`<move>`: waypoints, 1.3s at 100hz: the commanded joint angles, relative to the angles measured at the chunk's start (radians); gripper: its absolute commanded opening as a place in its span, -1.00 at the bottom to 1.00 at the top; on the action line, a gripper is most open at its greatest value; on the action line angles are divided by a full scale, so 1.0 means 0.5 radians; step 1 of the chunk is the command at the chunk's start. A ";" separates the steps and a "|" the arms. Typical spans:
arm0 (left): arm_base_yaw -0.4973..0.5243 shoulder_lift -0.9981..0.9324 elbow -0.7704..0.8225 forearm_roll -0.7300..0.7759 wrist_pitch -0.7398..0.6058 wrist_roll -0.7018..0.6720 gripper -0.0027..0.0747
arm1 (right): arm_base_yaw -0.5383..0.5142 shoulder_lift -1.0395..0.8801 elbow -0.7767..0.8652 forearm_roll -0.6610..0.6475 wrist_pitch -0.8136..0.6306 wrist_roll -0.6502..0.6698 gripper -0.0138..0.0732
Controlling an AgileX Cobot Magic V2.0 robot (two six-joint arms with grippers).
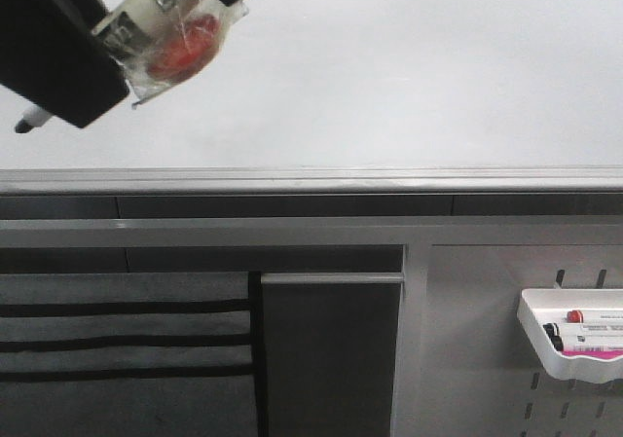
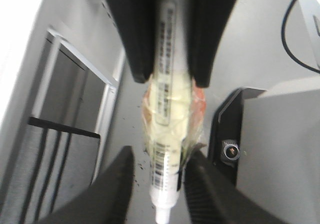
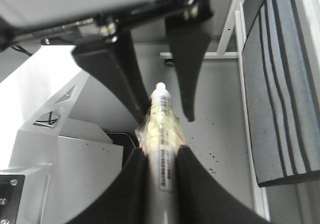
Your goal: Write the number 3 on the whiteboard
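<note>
One marker (image 1: 146, 23) in right gripper (image 3: 160, 151) slants tip down-left over whiteboard (image 1: 409, 77).

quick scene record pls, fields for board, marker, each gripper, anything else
whiteboard: blank where visible, no writing yet
marker: wrapped in clear tape, held up in front of the board
right gripper: shut on the marker
left gripper: open, fingers either side of the same marker
tray: below the board at right, holding spare markers
</note>
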 commanded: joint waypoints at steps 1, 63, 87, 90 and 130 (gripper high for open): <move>0.015 -0.120 -0.064 -0.051 -0.150 -0.077 0.06 | 0.008 -0.130 -0.060 -0.017 -0.121 0.113 -0.63; 0.925 -0.996 0.567 -0.134 -0.705 -0.751 0.16 | -0.526 -0.915 0.653 -0.647 -0.720 1.517 -0.63; 0.981 -1.023 0.697 -0.210 -0.874 -0.751 0.16 | -0.514 -0.964 0.727 -0.493 -0.891 1.517 -0.63; 0.981 -1.023 0.697 -0.210 -0.874 -0.751 0.16 | -0.514 -0.934 0.702 -0.493 -0.896 1.517 -0.63; 0.981 -1.023 0.697 -0.191 -0.883 -0.751 0.16 | -0.551 -0.197 -0.199 -0.559 -0.318 1.517 -0.63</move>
